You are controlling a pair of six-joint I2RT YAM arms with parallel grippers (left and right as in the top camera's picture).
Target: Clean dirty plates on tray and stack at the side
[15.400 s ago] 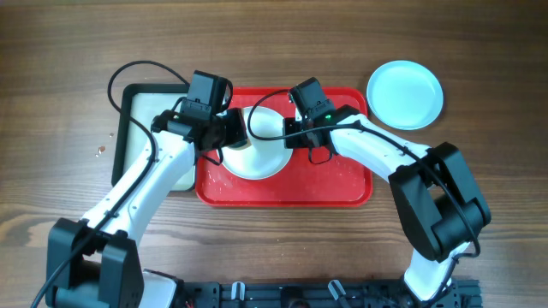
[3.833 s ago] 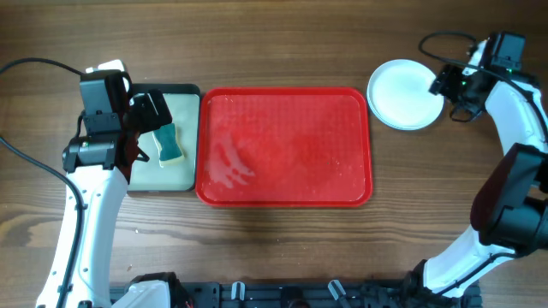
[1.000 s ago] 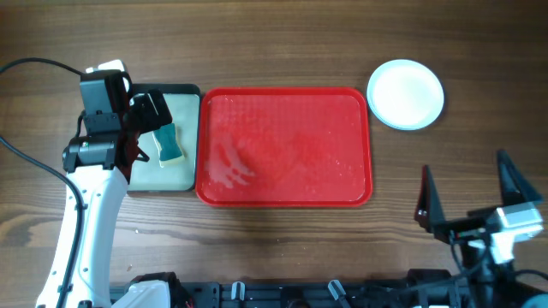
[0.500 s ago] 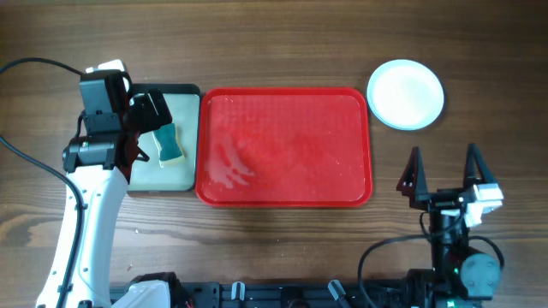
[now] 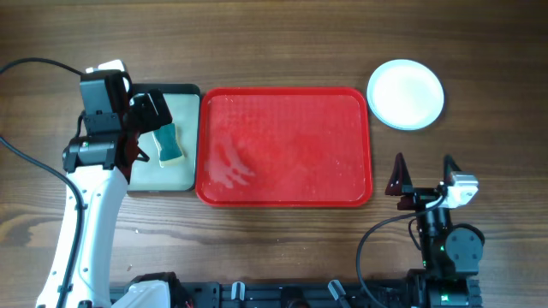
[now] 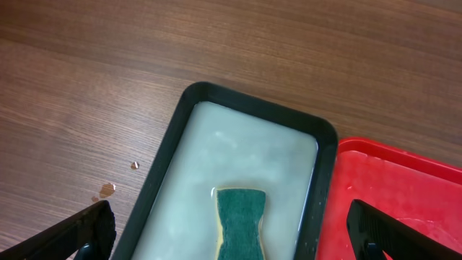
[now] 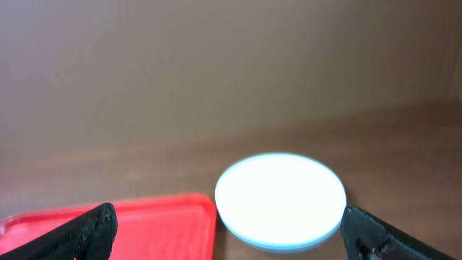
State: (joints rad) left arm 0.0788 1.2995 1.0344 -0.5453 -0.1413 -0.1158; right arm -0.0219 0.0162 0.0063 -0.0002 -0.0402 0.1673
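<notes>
The red tray (image 5: 282, 145) lies mid-table with no plates on it, only wet streaks at its left. The plates (image 5: 406, 94) sit stacked on the wood off its far right corner, a white one on top and a turquoise rim showing beneath. They also show in the right wrist view, plates (image 7: 280, 198) beside the tray (image 7: 108, 224). My right gripper (image 5: 424, 171) stands open and empty near the front edge, well short of the stack. My left gripper (image 5: 141, 133) hangs open over the sponge (image 6: 240, 220), holding nothing.
A black-rimmed tray (image 5: 184, 128) with a pale wet inside sits against the red tray's left side and holds the green sponge (image 5: 169, 143). Small drops (image 6: 107, 189) lie on the wood to its left.
My right gripper has swung right and drawn in toward the front edge, now open. The left arm has risen and moved left, and the plates have gone from the red tray to the wood off its far right corner.
</notes>
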